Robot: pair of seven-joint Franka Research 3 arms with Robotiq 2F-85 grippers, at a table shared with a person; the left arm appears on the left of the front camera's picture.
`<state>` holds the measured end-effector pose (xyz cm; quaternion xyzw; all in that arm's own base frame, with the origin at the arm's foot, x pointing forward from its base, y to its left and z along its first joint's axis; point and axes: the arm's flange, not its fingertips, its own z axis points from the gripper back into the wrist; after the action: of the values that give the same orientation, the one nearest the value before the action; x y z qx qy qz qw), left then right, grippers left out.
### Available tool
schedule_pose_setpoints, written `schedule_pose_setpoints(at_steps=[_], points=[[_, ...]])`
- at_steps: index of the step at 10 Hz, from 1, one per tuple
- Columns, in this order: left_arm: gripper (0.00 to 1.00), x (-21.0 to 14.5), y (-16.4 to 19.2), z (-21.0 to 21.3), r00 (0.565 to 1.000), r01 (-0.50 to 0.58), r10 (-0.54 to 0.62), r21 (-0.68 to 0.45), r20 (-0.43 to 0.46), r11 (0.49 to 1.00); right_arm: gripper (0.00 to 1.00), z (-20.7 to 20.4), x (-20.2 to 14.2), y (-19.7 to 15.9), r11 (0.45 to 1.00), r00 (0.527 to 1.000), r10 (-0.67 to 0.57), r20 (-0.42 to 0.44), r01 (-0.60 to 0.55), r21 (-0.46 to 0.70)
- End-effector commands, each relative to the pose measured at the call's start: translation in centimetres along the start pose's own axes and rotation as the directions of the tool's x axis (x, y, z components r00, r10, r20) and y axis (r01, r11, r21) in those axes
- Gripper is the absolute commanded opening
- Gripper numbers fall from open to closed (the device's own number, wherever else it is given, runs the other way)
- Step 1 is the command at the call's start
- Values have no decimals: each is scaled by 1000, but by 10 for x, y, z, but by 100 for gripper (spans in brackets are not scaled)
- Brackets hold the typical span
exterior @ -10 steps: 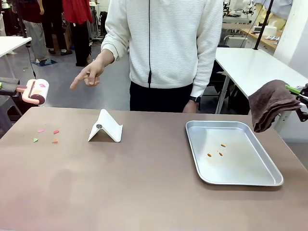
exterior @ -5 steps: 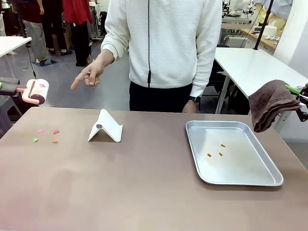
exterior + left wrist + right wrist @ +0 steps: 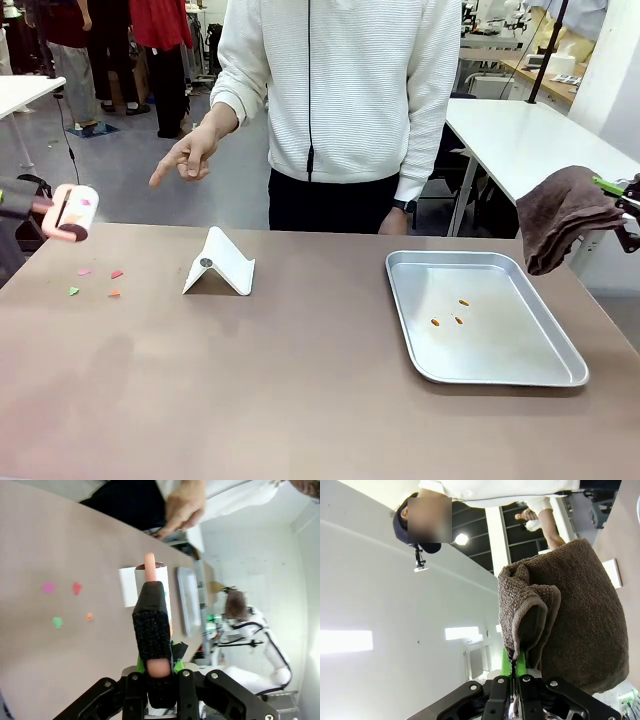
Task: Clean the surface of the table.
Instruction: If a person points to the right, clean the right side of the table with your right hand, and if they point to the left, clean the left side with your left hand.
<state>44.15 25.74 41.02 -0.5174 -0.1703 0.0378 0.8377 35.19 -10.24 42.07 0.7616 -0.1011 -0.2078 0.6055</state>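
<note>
Left gripper [image 3: 157, 666]: fingers pinching the pink-handled lint roller [image 3: 75, 212]; the table [image 3: 300, 400] stretches beyond the fingers, coloured scraps [image 3: 117, 273] lying on it near the roller. Right gripper [image 3: 514, 664]: fingers pressed on a brown towel [image 3: 560, 215] hanging below them, beside the table's silver tray [image 3: 455, 256] end.

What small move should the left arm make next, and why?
Probably lower the left end effector so its lint roller meets the table beside the coloured scraps. The roller hangs near the far left corner, the scraps lie close by on the tabletop, and the person's hand points that way. The right end effector holds a brown towel.
</note>
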Motion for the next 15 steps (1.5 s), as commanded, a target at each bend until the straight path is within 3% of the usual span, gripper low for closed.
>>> schedule_pose_setpoints(at_steps=[1,3,6,9,15], points=[[21,-4,13,0,998,42,-38,99,-45,994,0,1,-2,2,1000,1000,12,-12,-12,15],[21,-16,34,-6,994,101,-92,224,-50,969,0,1,-2,2,1000,1000,12,-12,-12,15],[21,-19,52,-13,994,111,-103,322,-43,940,0,1,-2,2,1000,1000,12,-12,-12,15],[21,-6,60,-16,1000,18,-10,363,-26,932,0,1,-2,2,1000,1000,12,-12,-12,15],[21,-12,70,-27,999,26,-6,410,-48,912,0,1,-2,2,1000,1000,12,-12,-12,15]])
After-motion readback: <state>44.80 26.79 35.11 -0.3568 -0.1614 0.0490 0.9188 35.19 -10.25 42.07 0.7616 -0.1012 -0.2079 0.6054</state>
